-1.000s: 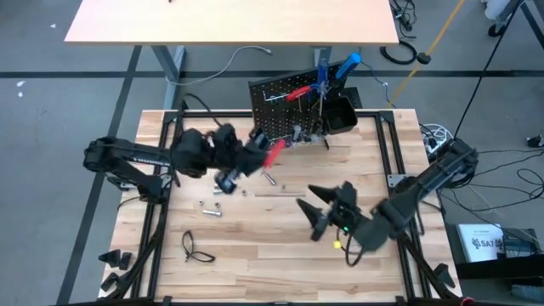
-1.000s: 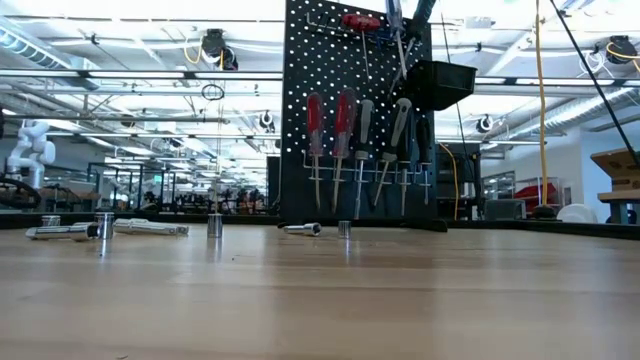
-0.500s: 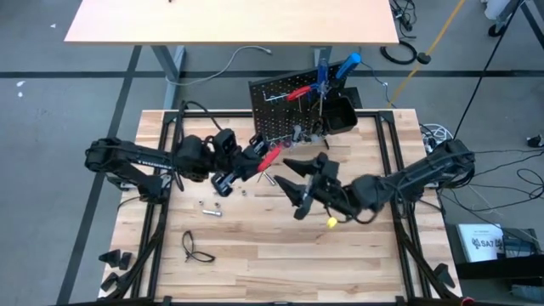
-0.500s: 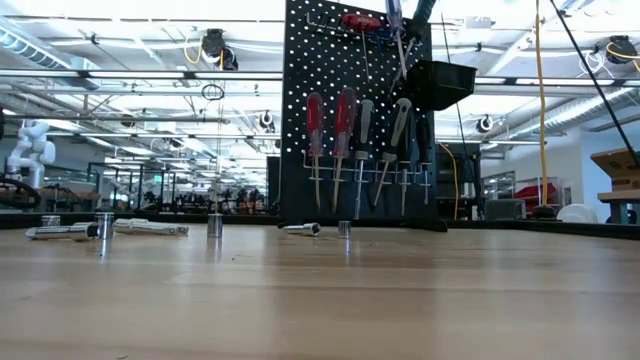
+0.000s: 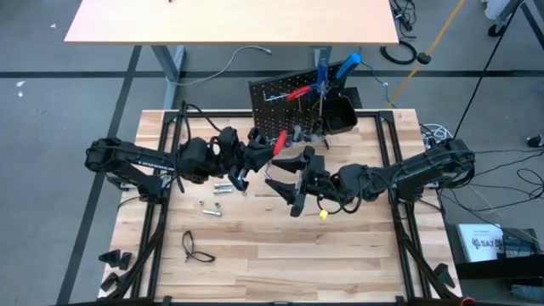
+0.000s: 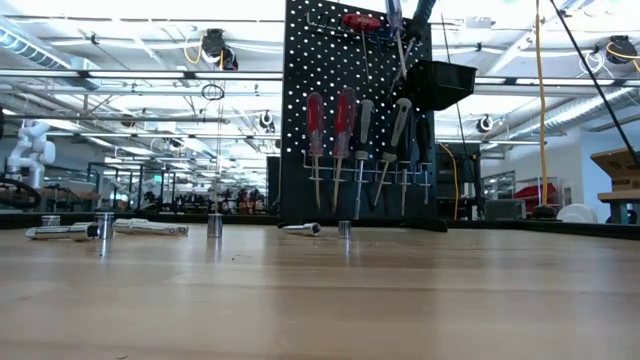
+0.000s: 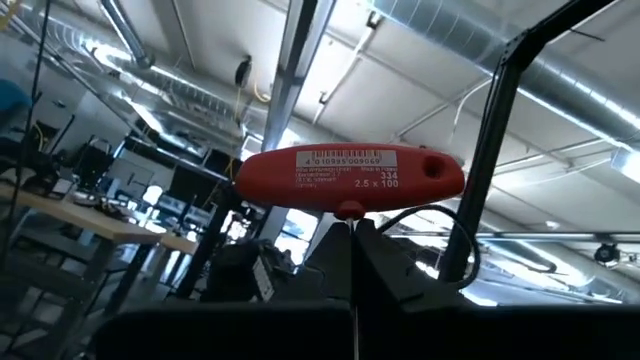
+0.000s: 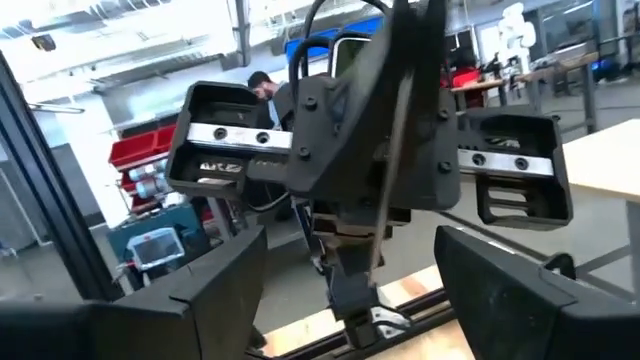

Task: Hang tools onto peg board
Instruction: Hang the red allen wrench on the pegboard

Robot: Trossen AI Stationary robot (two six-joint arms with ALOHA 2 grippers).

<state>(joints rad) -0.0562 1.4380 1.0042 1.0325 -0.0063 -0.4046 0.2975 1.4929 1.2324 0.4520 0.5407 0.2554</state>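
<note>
My left gripper [image 5: 262, 153] hangs above the table's middle, shut on a red T-handle key [image 5: 278, 140] whose red crossbar [image 7: 350, 180] sits past the fingertips. My right gripper [image 5: 285, 183] is open, clear of the table, and faces the left gripper from the right. In the right wrist view its two fingers [image 8: 215, 285] flank the left gripper's body without touching it. The black peg board [image 5: 293, 106] stands at the far edge. Screwdrivers [image 6: 345, 135] hang in its silver rail, and a black bin [image 6: 440, 85] sits at its upper right. My left gripper pinches the key's thin metal shaft [image 7: 352, 275] between its two fingers, just below the red crossbar. The fingers slant upward, toward the peg board. The key is lifted clear of the table, crossbar at the top and lying across the fingers' line.
Loose silver bits [image 5: 212, 208] lie on the table left of centre, and show in the low view as small sockets and a bar [image 6: 100, 225]. A black looped cord [image 5: 195, 246] lies near the front left. A second table [image 5: 229, 21] stands beyond the far edge.
My right gripper has swung from the table's near right toward the left and far side, rising a little. It has turned to face the left gripper and has stayed open. My left gripper has tipped its fingers upward, carrying the red handle toward the peg board.
</note>
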